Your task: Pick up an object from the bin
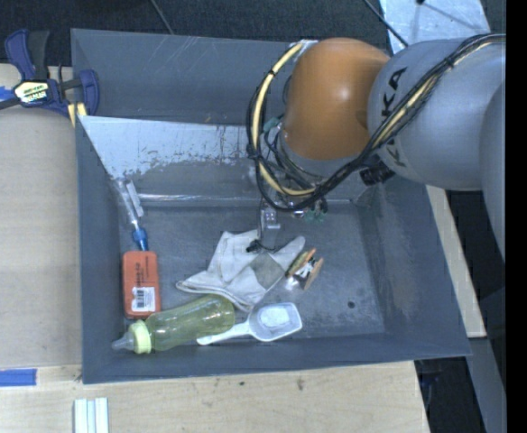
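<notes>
Hand low over crumpled white cloth, mid-bin. Its grip: cannot tell. Green bottle and white scoop lie just in front of it.

**Robotics laboratory, bin-picking cell.** You can read the setting from the hardware. A large grey industrial robot arm carries KUKA lettering on its casing and a smooth orange dome cover at its wrist. Yellow and black cables loop in bundles round that cover. Beneath it you see a grey sheet-metal bin with sloped walls, its far wall scuffed. The contents are unrelated household items: a clear baby bottle with a yellow-green teat, a crumpled white cloth, a small orange box and a white plastic scoop. A thin black cable trails over the dark surface behind the bin.
</notes>
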Motion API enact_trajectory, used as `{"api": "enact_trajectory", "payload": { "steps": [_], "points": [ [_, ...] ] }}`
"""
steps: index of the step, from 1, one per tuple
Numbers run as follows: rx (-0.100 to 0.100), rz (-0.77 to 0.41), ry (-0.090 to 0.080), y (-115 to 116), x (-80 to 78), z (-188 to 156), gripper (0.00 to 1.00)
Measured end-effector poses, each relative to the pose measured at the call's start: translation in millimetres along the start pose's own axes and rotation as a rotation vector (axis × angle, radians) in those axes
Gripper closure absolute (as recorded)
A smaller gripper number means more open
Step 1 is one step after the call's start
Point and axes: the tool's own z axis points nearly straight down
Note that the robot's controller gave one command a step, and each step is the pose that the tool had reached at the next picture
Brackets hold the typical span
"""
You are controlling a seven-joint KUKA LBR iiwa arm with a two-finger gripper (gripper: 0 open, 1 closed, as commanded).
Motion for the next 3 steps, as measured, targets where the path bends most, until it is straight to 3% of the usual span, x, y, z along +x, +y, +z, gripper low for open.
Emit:
{"api": "enact_trajectory", "payload": {
  "steps": [1,2,3],
  "points": [
    [-0.001,0.025,-0.006,-8.7,22.9,50.5,0.00],
    [0.000,0.060,-0.001,-19.8,24.9,82.3,1.00],
    [0.000,0.060,-0.001,-19.9,24.9,82.3,1.00]
  ]
}}
